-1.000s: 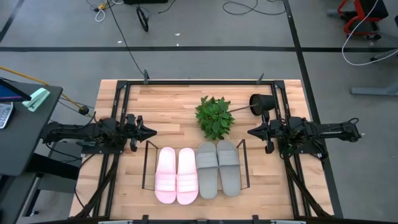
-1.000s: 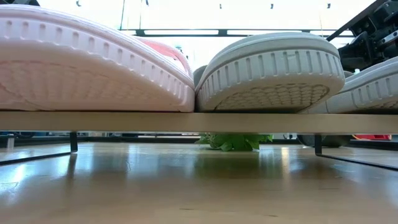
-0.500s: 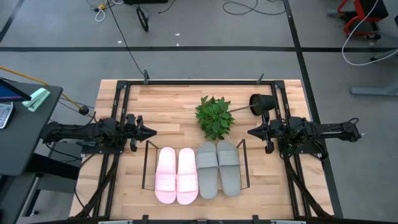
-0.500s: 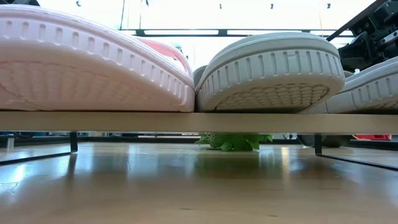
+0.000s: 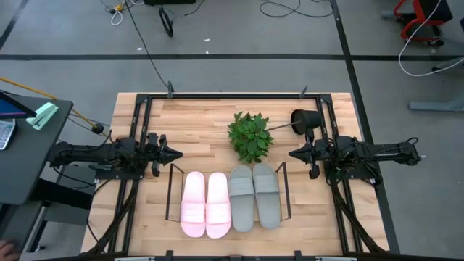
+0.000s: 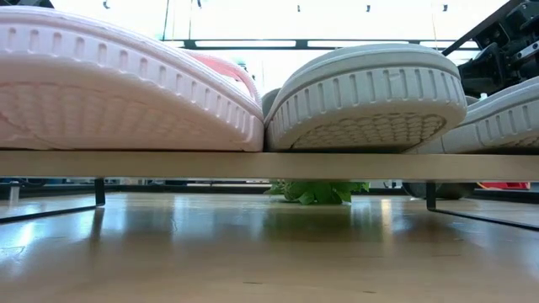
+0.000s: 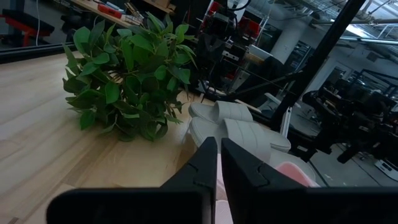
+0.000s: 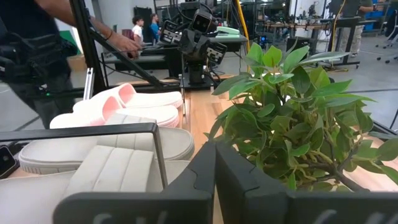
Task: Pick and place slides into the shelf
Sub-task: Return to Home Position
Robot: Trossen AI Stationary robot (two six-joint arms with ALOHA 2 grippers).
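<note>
Nearest the front edge of the pale wooden tabletop, the low rack of thin dark metal rods that serves as the shelf carries all four open-toe slide sandals. The pale pink pair takes the half on the left arm's side and the grey pair the other half, the four lying side by side, touching or nearly so, between the upright side frames. The low view shows their ribbed soles resting on the shelf's flat front bar, lifted clear of the wood beneath. No slide lies loose on the tabletop, so the placing part of the job looks finished. Just behind the shelf, the left pincer sits near the left frame and the right pincer near the right one, each pointing inward, apart from the shelf and well apart from each other. The wrist views show each with its two dark fingers pressed together and nothing between them. Between them and a little farther back lies the green leafy plant, and to its right a black pot seems tipped on its side. What seems left is only for the arms to settle at rest, and they look at or close to that pose.
</note>
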